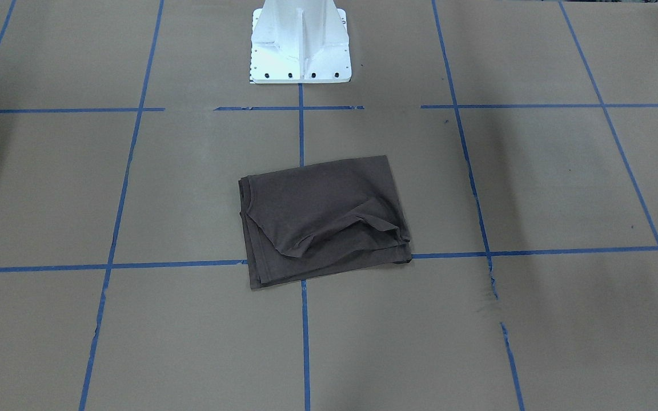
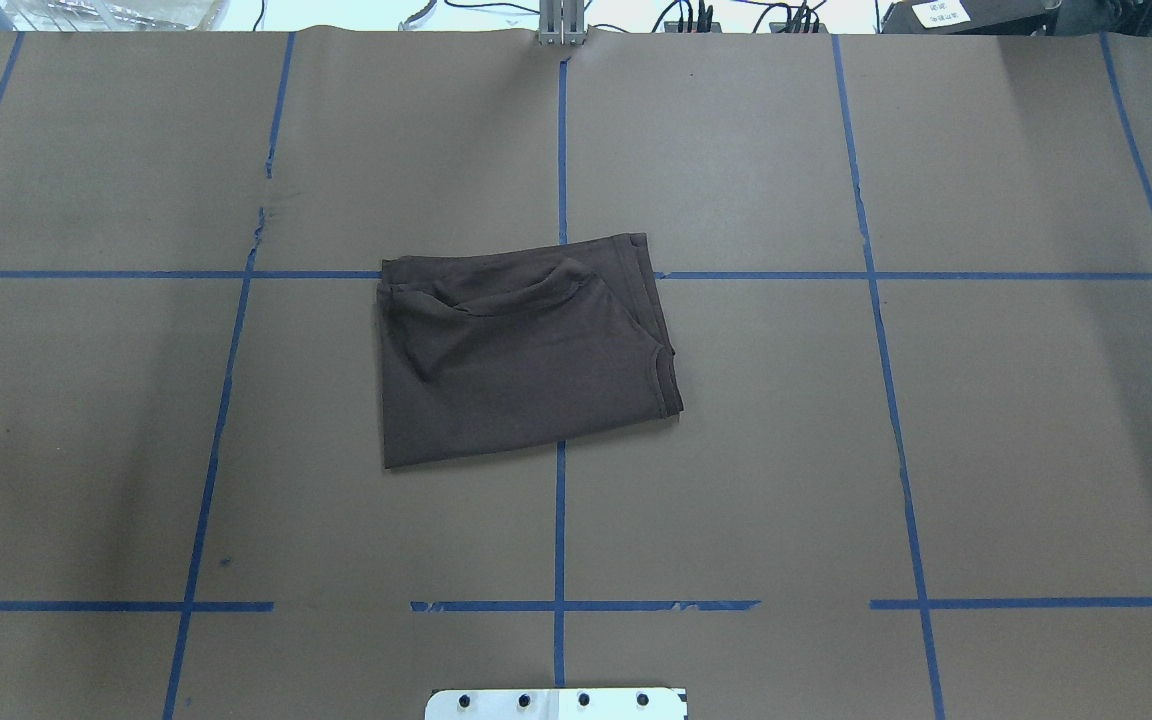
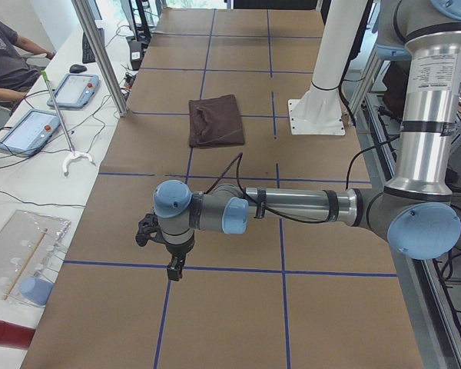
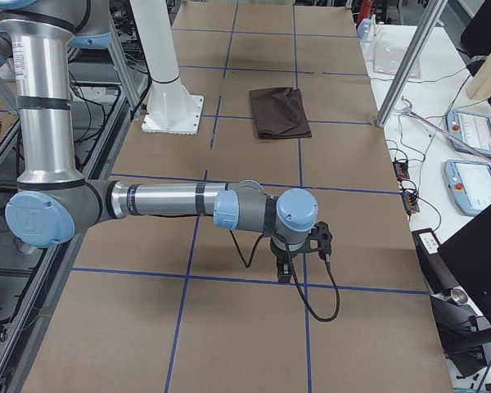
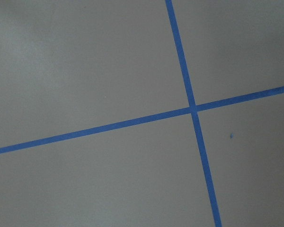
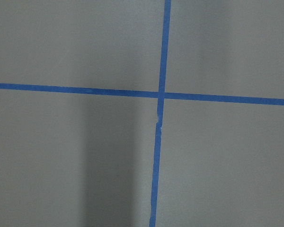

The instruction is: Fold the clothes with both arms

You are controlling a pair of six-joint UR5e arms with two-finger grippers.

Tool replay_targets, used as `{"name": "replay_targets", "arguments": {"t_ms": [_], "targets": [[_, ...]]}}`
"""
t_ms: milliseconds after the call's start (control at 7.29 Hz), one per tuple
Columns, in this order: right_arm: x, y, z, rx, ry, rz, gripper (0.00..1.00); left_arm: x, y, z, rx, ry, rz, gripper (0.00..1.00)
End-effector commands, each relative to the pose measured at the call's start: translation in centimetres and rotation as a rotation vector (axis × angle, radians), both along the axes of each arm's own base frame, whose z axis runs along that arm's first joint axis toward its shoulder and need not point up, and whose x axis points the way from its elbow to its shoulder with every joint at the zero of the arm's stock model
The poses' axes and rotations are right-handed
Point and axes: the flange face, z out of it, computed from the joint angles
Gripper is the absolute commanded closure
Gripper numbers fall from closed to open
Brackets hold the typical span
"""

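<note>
T-shirt (image 2: 526, 350) is lying folded but rumpled mid-table near the pedestal (image 1: 300, 51), seemingly needing both far corners pinched evenly, while the left gripper (image 3: 173, 269) and right gripper (image 4: 284, 274) are hovering well apart, jaw states impossible to tell.

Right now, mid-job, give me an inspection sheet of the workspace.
Surface: brown paper with blue tape grid, small tear by one line.
Job's things: dark brown T-shirt, folded into a rough rectangle, top layer rumpled, at centre.
Clutter: nothing seen.
Grippers: left gripper and right gripper over bare paper, far from the shirt; jaws cannot be judged.
Cables: black cable loops below the right gripper; a second cable arcs over the left arm.
Surroundings: white pedestal; seated person and tablets at a side bench.
</note>
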Motion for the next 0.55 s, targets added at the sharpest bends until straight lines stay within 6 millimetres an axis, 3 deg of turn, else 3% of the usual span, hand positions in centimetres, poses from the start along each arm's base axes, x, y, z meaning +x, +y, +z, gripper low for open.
{"name": "replay_targets", "arguments": {"t_ms": [0, 412], "targets": [[0.00, -0.12, -0.14, 0.003, -0.001, 0.000, 0.00, 0.02, 0.00, -0.03, 0.000, 0.002, -0.001, 0.00], [-0.07, -0.13, -0.22, 0.003, -0.012, 0.001, 0.00, 0.09, -0.09, -0.11, 0.001, 0.002, 0.000, 0.00]]}}
